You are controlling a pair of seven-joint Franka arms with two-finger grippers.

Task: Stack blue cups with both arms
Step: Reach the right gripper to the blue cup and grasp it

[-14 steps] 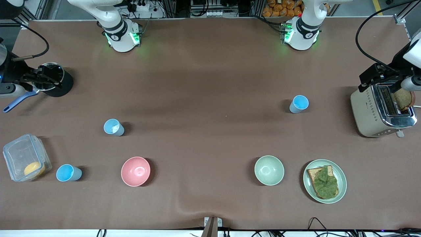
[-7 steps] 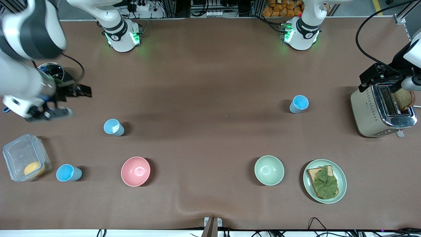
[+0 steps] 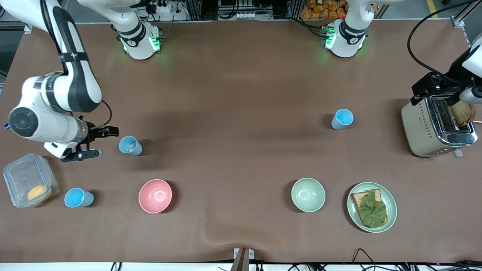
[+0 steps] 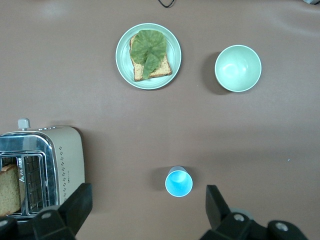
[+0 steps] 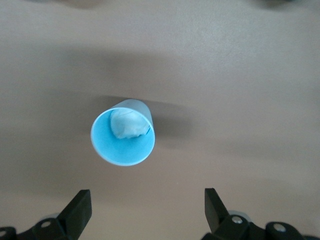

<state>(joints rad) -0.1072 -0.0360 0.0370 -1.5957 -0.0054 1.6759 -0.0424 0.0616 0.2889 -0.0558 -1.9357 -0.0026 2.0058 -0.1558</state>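
Beside blue cup, right gripper newly arrived

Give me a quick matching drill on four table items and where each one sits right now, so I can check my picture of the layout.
Items:
1. pale green ceramic bowl
2. round pink bowl
3. clear plastic lidded box
4. cream and chrome toaster

Places:
A. at the table edge by the right arm's end, beside a light-blue plastic cup
B. at the left arm's end, bread slice sticking up from a slot
C. beside the pale green plate with lettuce-topped toast
D. nearer the front camera than the light-blue cup holding a white lump

Pairs: 1-C, 2-D, 3-A, 4-B
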